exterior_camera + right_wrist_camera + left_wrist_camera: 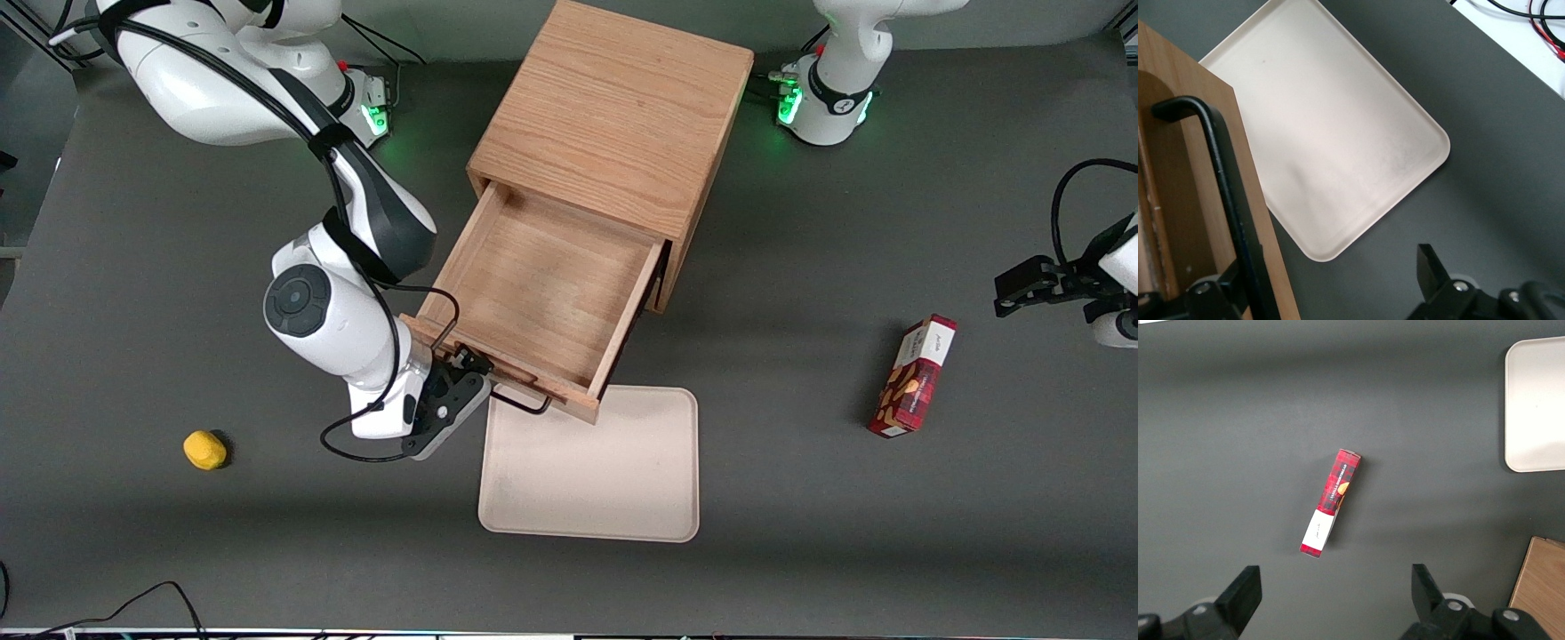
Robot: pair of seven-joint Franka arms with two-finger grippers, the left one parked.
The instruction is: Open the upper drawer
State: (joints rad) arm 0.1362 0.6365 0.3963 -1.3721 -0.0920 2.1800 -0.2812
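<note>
Your pincer (471,382) sits at the front of the upper drawer (533,293), at the working arm's end of its thin black wire handle (524,404). In the right wrist view the fingers stand spread, one finger (1431,273) well clear over the worktop while the bar passes close by the other, so you are released and not gripping. The drawer itself juts far out of the wooden cabinet (613,116), its bare tray fully exposed; the opening looks essentially done.

The hazard, as you can judge it: the bar lies between your fingers, so any sideways or upward retreat could snag the handle and drag the drawer askew, or tug it out of the cabinet. The drawer's front corner also overhangs the beige tray (622,498) lying just beside and below your pincer; a low exit could knock it.

The dark grey worktop (800,551) is matte and flat. A rounded yellow object (204,449) rests well away from your pincer toward the working arm's end; a red snack box (913,376) lies far off toward the parked arm's end.
</note>
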